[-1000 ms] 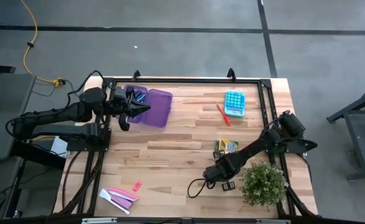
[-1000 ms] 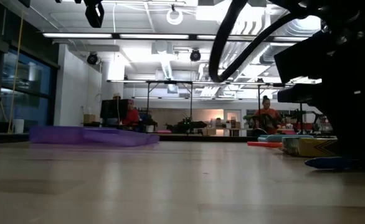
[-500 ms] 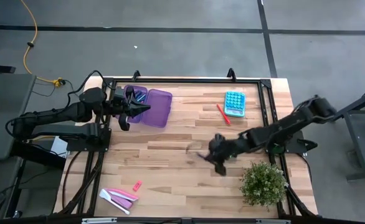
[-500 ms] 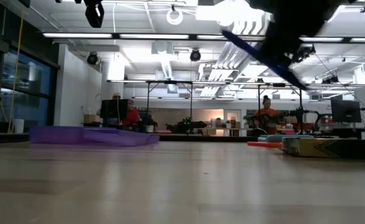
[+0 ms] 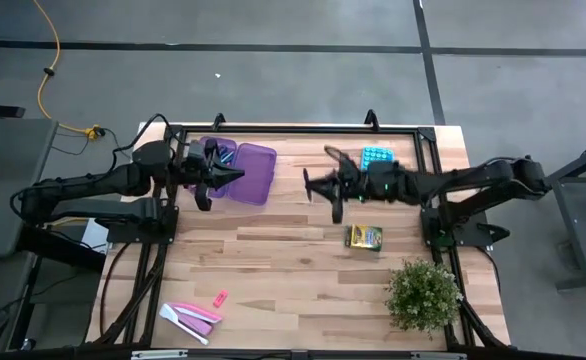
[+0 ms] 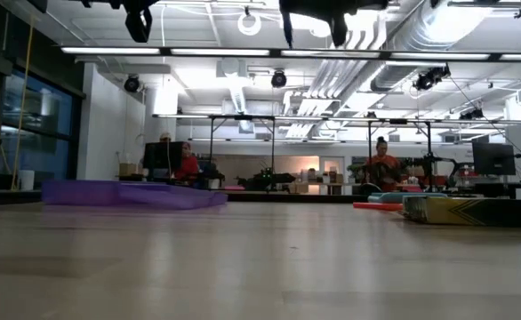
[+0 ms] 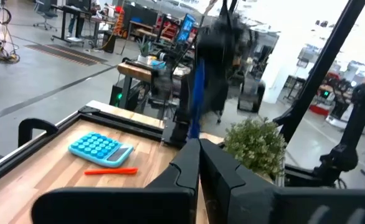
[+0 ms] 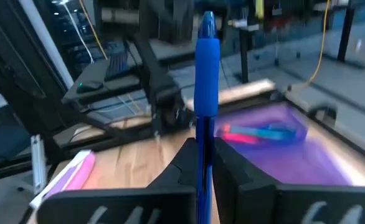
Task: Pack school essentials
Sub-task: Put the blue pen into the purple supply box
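Observation:
My right gripper [image 5: 313, 185] is shut on a blue pen [image 8: 206, 74] above the table's middle, to the right of the open purple box [image 5: 245, 171]. The box holds some blue and pink pieces [image 8: 257, 133]. My left gripper [image 5: 235, 174] hangs shut and empty above the box's left half. The yellow-green crayon box [image 5: 364, 237] lies flat on the table, right of centre. A red pencil [image 7: 110, 171] lies beside the blue calculator [image 7: 101, 148]. Pink pieces [image 5: 195, 315] and a small pink piece [image 5: 220, 298] lie near the front left. My right gripper pinches the blue pen's shaft [image 8: 204, 140] between its two fingers. The fingers reach level from the table's right side and lie across the pen. The pen's longer end sticks out past the fingers, and it is lifted clear of the table.
A small bushy green plant [image 5: 423, 292] stands at the front right. The blue calculator [image 5: 377, 158] lies at the far right, partly under my right arm. A black frame runs round the table's edges. People sit in the room beyond the table.
My right gripper has risen from the table beside the plant with the blue pen. It has swung toward the far edge and to the left, past the crayon box, toward the purple box. The pen is now lifted clear.

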{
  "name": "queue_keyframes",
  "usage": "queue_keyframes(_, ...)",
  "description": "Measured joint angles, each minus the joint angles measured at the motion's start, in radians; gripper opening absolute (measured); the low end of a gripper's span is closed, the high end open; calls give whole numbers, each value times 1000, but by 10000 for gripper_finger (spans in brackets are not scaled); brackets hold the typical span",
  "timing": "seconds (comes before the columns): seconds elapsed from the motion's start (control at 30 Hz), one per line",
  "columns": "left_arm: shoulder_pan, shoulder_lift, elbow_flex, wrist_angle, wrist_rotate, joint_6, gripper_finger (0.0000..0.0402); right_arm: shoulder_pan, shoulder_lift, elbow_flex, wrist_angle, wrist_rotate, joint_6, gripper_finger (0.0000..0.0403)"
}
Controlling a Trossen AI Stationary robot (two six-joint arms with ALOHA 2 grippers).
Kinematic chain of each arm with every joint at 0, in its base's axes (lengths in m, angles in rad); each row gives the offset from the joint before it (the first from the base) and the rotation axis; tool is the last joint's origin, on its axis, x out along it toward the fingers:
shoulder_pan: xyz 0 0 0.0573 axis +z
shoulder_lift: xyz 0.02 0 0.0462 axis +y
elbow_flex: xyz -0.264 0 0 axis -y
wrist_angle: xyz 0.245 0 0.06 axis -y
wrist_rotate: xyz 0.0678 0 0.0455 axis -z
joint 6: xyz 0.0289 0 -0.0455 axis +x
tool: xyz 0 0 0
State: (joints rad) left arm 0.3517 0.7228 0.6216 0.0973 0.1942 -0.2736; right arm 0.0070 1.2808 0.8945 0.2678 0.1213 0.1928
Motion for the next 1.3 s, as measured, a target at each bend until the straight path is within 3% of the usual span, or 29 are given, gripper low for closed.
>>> queue_keyframes(0.23, 0, 40, 0, 10, 1, 15, 0, -47, -1, 104, -42, -52, -89, 1)
queue_keyframes(0.73, 0, 54, 0, 51, 2, 14, 0, -46, 7, 106, -58, -51, -66, 0)
queue_keyframes(0.97, -4, 132, 37, 162, 2, -64, 4, -38, 101, 106, -14, -70, -11, 0)
queue_keyframes(1.13, -33, 242, 95, 159, 2, -59, 29, -32, 156, 106, 88, -75, -10, 0)
queue_keyframes(1.3, -66, 330, 126, 168, -4, -40, 85, -32, 159, 106, 114, -77, -8, 0)
